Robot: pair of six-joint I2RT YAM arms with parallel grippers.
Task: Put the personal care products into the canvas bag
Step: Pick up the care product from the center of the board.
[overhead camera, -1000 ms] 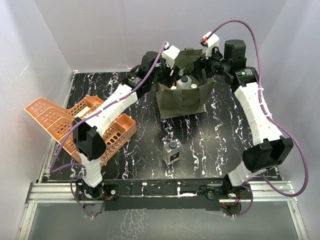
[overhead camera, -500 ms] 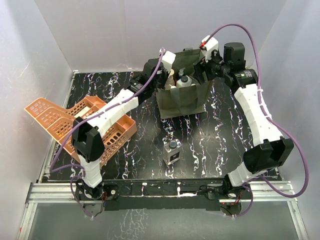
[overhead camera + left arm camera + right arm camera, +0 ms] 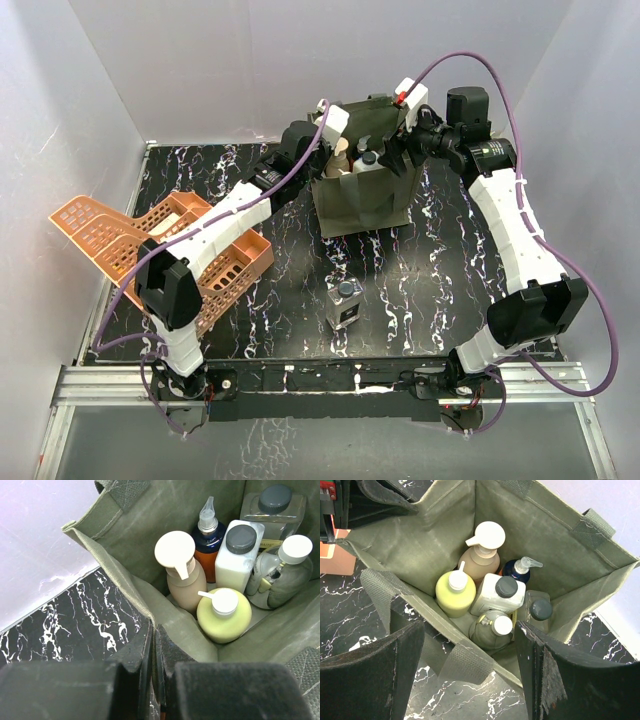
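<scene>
Olive canvas is pinched flat in your left tool [image 3: 152, 675]: its jaws are closed tight on the left rim of the canvas bag [image 3: 365, 200]. The black marbled surface [image 3: 430, 270] lies bare just outside that edge. Your right tool [image 3: 470, 650] stands wide apart astride the bag's opposite rim. A strap handle [image 3: 462, 665] lies loose between its fingers, and it grips nothing.

Inside the bag six bottles crowd together with little room to the walls: the tan pump bottle [image 3: 182, 582], yellow-green pump bottle [image 3: 225, 617], white bottle [image 3: 234, 560], orange bottle [image 3: 206, 545], square clear bottle [image 3: 272, 512] and dark round bottle [image 3: 287, 577]. A seventh bottle with a black cap [image 3: 345, 305] stands on open surface on the bag's near side, well apart from it. The orange baskets [image 3: 170, 250] lie well off to the bag's left.
</scene>
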